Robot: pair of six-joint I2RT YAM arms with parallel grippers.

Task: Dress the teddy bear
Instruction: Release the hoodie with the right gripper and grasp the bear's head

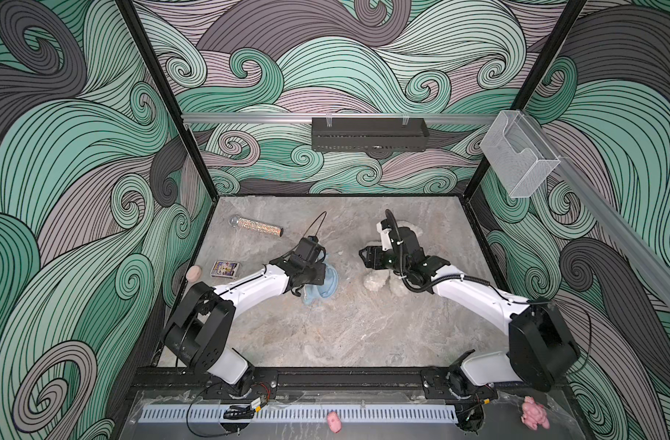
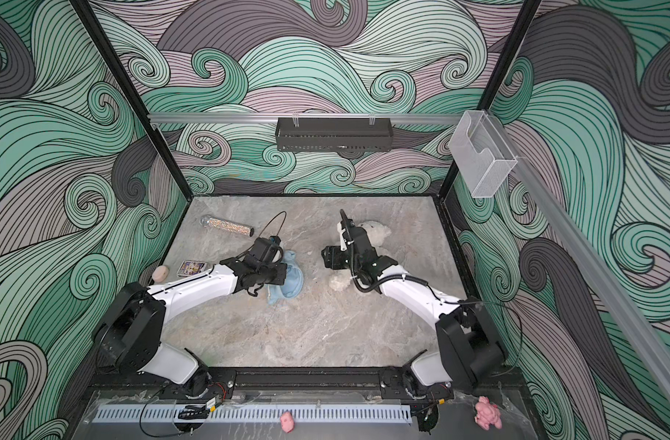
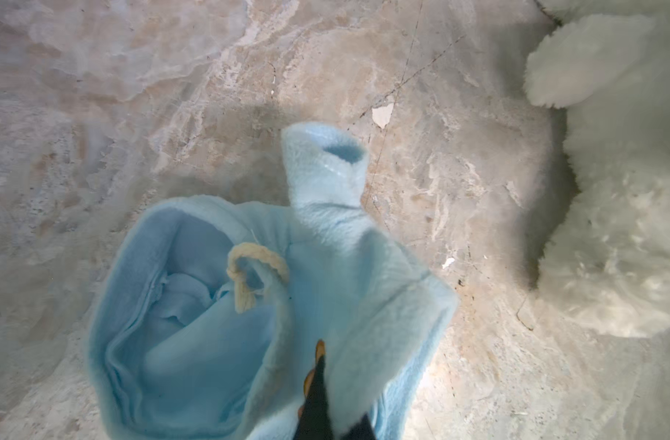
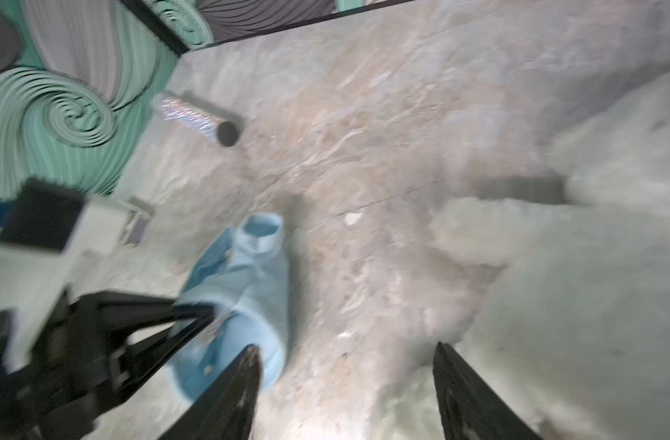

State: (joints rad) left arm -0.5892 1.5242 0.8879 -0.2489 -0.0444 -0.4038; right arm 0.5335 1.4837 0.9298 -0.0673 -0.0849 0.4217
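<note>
The white teddy bear [image 1: 375, 282] lies at the right of the table, mostly hidden under my right arm in both top views; its head [image 2: 375, 232] shows behind the wrist. The right gripper [image 4: 346, 346] stands open above the table next to the bear [image 4: 592, 285], nothing between its fingers. A light blue fleece hooded garment [image 3: 211, 324] lies left of the bear [image 3: 611, 228]. My left gripper [image 3: 326, 365] is shut on the garment's edge, one sleeve [image 3: 326, 164] pointing away. In the top views this gripper [image 1: 324, 274] sits over the garment [image 1: 320, 291].
A glittery tube [image 1: 255, 225] lies at the back left. A small card box [image 1: 225, 268] and a peach round object [image 1: 193, 272] sit by the left wall. Two pink plush toys [image 1: 334, 421] [image 1: 534, 415] lie in front of the arm bases.
</note>
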